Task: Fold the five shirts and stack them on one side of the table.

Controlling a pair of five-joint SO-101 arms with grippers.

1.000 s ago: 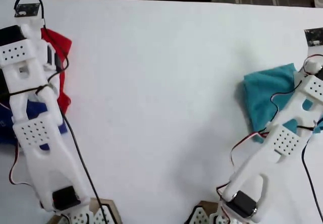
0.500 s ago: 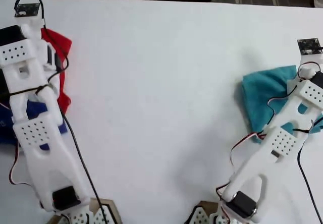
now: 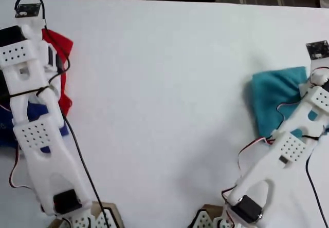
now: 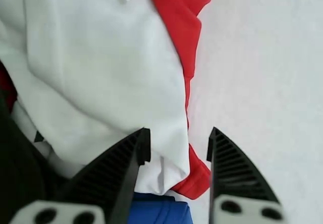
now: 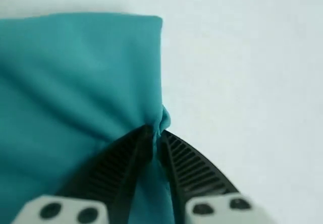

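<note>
Red shirt [image 3: 62, 48]: left edge of the table [image 3: 164, 84], on the far side of a loose pile. It lies partly under a white shirt [image 4: 96, 72], with a blue shirt [image 3: 6, 130] on the near side.

Left gripper [image 4: 179, 135]: jaws apart, holding nothing, hovering over the white shirt's hem where it overlaps the red.

Teal shirt [image 3: 272, 99]: right edge of the table, well apart from the pile, mostly flat rather than bunched.

Right gripper [image 5: 155, 133]: jaws closed, pinching a gathered fold at the teal shirt's edge.

Risks, as judged:
- The right pinch takes only a small tuck of cloth. A pull could slip it free, or drag the shirt into a heap instead of a fold.
- At left, three overlapping shirts invite a grab that catches two layers at once and disturbs the pile.

Count:
- Grippers: two.
- Shirts told apart by colour: four (red, white, blue, teal).
- The task names five shirts; whether a fifth lies within the pile cannot be told.
</note>
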